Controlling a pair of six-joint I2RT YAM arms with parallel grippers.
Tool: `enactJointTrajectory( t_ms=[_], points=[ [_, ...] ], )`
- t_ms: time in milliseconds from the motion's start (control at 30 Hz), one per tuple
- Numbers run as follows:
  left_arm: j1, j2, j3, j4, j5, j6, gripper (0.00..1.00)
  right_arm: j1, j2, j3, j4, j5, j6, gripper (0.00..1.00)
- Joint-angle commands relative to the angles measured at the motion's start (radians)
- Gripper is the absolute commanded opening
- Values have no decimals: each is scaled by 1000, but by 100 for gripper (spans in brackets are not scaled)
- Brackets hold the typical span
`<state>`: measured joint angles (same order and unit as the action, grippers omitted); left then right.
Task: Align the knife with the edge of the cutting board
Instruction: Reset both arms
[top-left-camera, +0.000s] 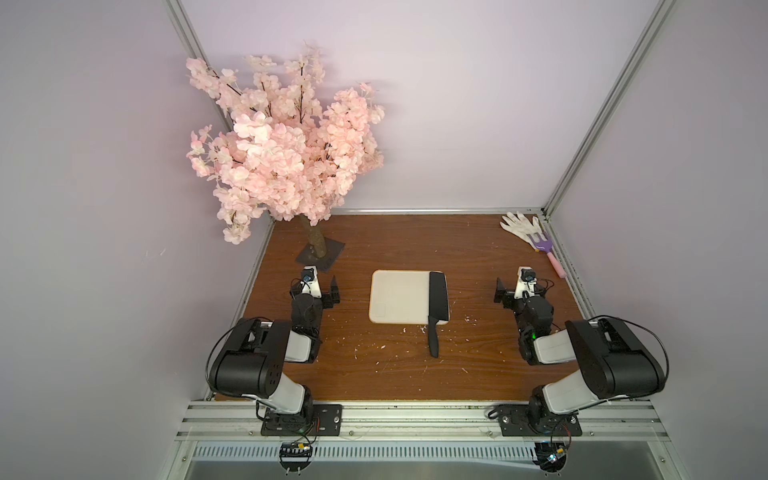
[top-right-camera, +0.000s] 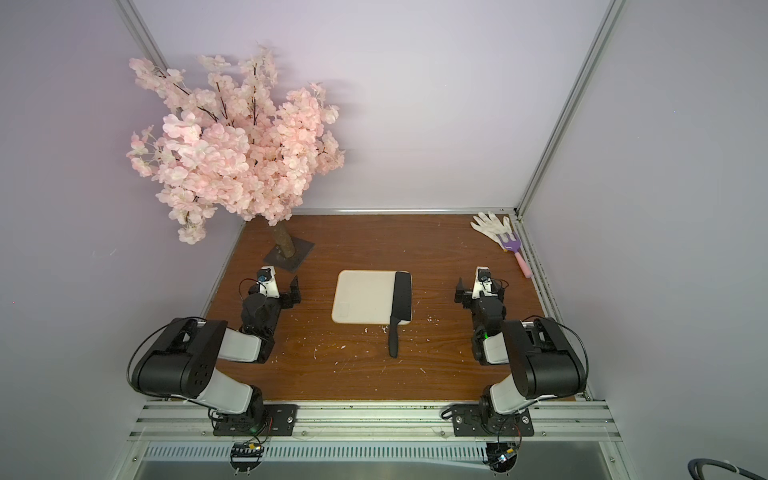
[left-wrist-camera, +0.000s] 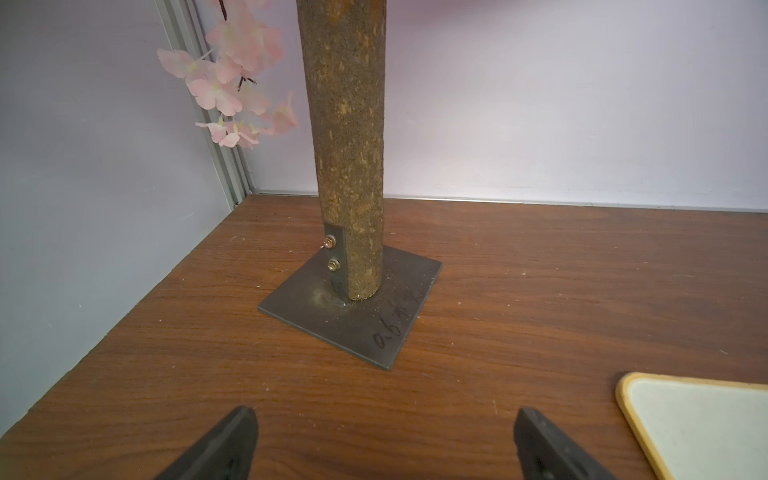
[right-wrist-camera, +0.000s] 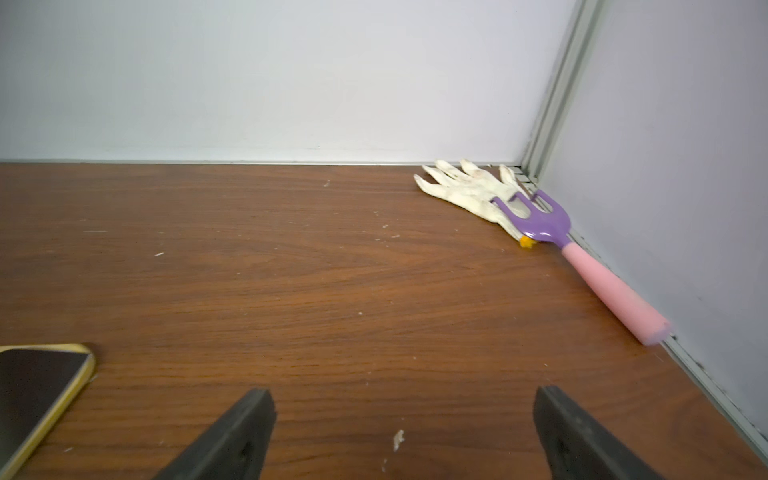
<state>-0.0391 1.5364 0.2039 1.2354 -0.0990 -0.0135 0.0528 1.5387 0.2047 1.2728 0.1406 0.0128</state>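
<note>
Nearest us, the left claw (left-wrist-camera: 384, 417) and the right claw (right-wrist-camera: 405, 395) each hold their wedge-shaped matte black jaws spread wide over the scuffed, wood-grain worktop (top-left-camera: 374, 374), gripping nothing. Between them lies the flat cream-white rectangular cutting board (top-left-camera: 397, 297) with rounded corners. We find the matte-black cleaver-style knife (top-left-camera: 439, 297) with its broad blade lying flat along the board's right edge, its slim handle jutting off the near edge onto the worktop.

The left wrist view cut off most of the cutting board (left-wrist-camera: 706, 428); the right wrist view, most of the knife (right-wrist-camera: 33, 395).
</note>
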Motion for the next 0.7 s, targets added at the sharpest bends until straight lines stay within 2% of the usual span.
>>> enactJointTrajectory(
  t_ms=[0, 667],
  points=[
    [13, 4, 25, 13, 10, -1, 97, -3, 4, 25, 18, -68, -26, 100],
    [14, -9, 15, 10, 12, 0, 97, -4, -1, 16, 36, -65, -28, 100]
  ],
)
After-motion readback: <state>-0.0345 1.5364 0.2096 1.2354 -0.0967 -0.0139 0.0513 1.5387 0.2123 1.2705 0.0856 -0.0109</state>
